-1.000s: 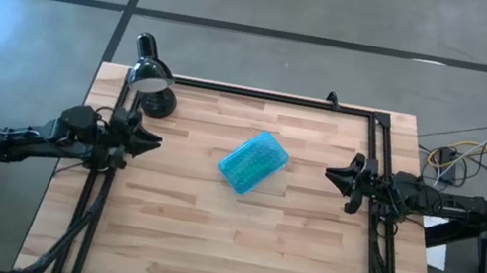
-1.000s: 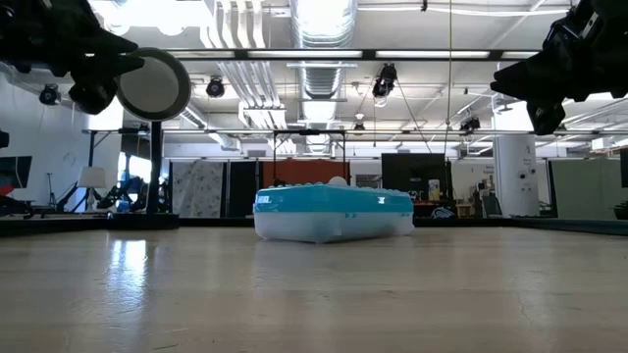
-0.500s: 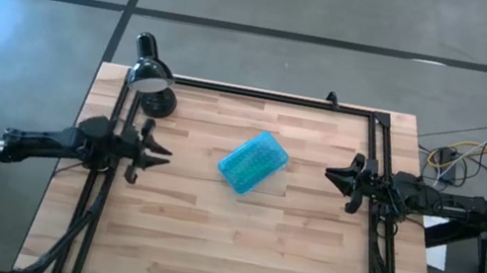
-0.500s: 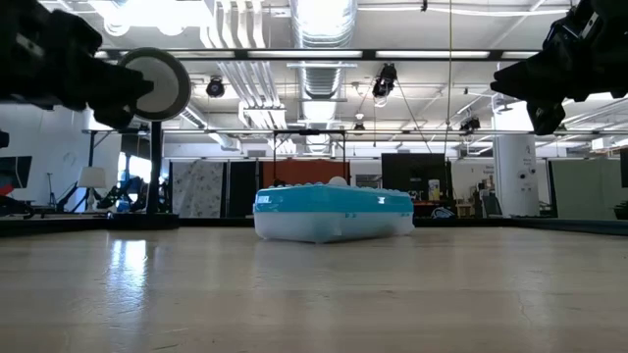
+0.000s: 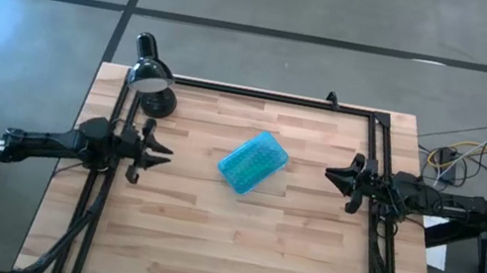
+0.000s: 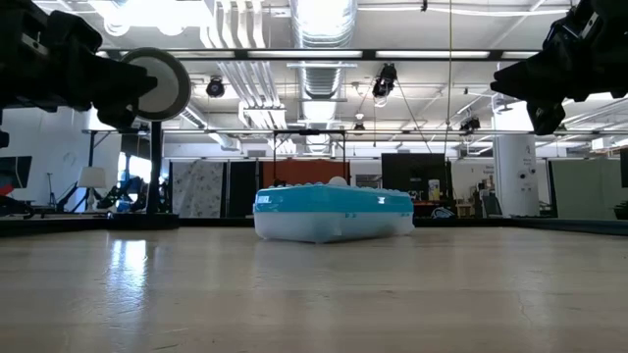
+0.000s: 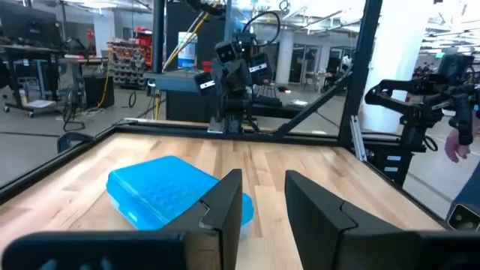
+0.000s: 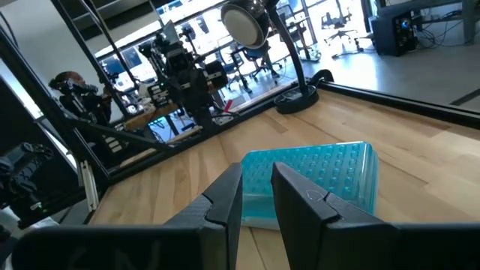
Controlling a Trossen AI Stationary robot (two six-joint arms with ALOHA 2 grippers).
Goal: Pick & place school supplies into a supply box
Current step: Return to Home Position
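Observation:
The supply box (image 5: pixel 253 161) lies slantwise in the middle of the table with its ribbed turquoise lid shut over the whitish tray (image 6: pixel 334 213). None of the school supplies are in view. My left gripper (image 5: pixel 163 155) hovers above the table's left side, pointing at the box (image 7: pixel 165 191), open and empty. My right gripper (image 5: pixel 327 174) hovers over the right side, also pointing at the box (image 8: pixel 315 176). It is empty, with a narrow gap between its fingers.
A black desk lamp (image 5: pixel 151 80) stands at the table's far left corner, close behind my left arm. A black frame rail (image 5: pixel 271 95) runs along the far edge and down both sides. Bare wood surrounds the box.
My left gripper has moved a little toward the table's near edge and toward the box, and has come level. In the high view its turning makes its fingers show as an open fork instead of a closed point, though their gap is unchanged. My right arm and the box have kept still.

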